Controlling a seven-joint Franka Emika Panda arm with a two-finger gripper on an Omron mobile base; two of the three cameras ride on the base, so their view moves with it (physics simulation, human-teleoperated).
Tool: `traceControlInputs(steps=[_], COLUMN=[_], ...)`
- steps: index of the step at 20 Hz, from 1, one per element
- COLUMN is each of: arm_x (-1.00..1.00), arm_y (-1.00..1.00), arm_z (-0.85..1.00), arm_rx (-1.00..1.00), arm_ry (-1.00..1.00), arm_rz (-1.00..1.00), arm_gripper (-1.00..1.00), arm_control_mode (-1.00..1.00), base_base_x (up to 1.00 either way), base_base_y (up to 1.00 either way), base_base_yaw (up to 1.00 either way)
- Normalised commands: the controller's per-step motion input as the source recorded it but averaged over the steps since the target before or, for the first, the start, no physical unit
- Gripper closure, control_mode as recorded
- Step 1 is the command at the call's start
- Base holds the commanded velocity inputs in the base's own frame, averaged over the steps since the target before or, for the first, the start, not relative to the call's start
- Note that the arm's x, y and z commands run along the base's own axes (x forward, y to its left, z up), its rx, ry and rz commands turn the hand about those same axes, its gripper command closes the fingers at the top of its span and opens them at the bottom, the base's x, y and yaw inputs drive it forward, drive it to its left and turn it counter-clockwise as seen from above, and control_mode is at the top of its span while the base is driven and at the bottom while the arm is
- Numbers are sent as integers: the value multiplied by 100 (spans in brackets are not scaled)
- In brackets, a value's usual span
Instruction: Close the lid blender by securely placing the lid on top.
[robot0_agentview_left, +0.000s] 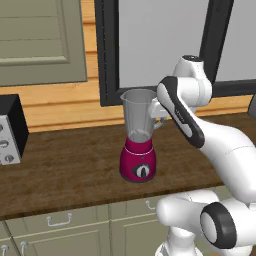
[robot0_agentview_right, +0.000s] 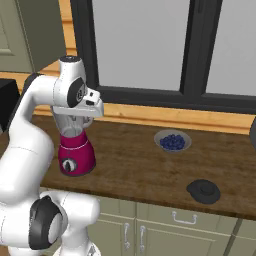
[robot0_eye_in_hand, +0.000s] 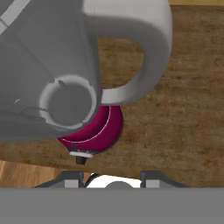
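The blender (robot0_agentview_left: 138, 150) stands on the wooden counter (robot0_agentview_left: 75, 170), a magenta base with a dial under a tall clear grey jar, its mouth uncovered. My hand (robot0_agentview_right: 80, 107) hovers beside the top of the jar, at the handle side. The hand view looks down at the jar (robot0_eye_in_hand: 65, 87), with its handle (robot0_eye_in_hand: 144, 57) and the magenta base (robot0_eye_in_hand: 103, 129) below. My gripper (robot0_eye_in_hand: 113, 178) is open, its tips wide apart at the bottom edge with nothing between them. The lid (robot0_agentview_right: 203, 190), a flat black disc, lies on the counter far to the right, near the front edge.
A grey bowl of blueberries (robot0_agentview_right: 172, 141) sits between the blender and the lid, nearer the wall. A black-and-silver boxy appliance (robot0_agentview_left: 10, 130) stands at the counter's left end. A dark-framed window (robot0_agentview_left: 160, 45) runs behind the counter, and cabinet drawers (robot0_agentview_left: 60, 220) lie below.
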Motion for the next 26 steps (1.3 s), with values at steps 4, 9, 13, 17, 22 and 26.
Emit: traceControlInputs(steps=[4, 9, 13, 17, 22, 26], arm_x=[-49, -100, -100, -80, -21, 0], arm_y=[-27, -98, -100, -100, -100, -100], arm_z=[0, -1, -4, 0, 0, 0], arm_rx=[2, 11, 3, 0, 0, 3], arm_ry=[-1, -3, -2, 0, 3, 10], arm_rz=[-8, -27, -27, -36, -41, -47], arm_gripper=[-100, -100, -100, -100, -100, -100], arm_control_mode=[-100, -100, -100, -100, -100, -100], base_base_x=[0, 0, 0, 0, 0, 0], base_base_y=[0, 0, 0, 0, 0, 0], base_base_yaw=[0, 0, 0, 0, 0, 0])
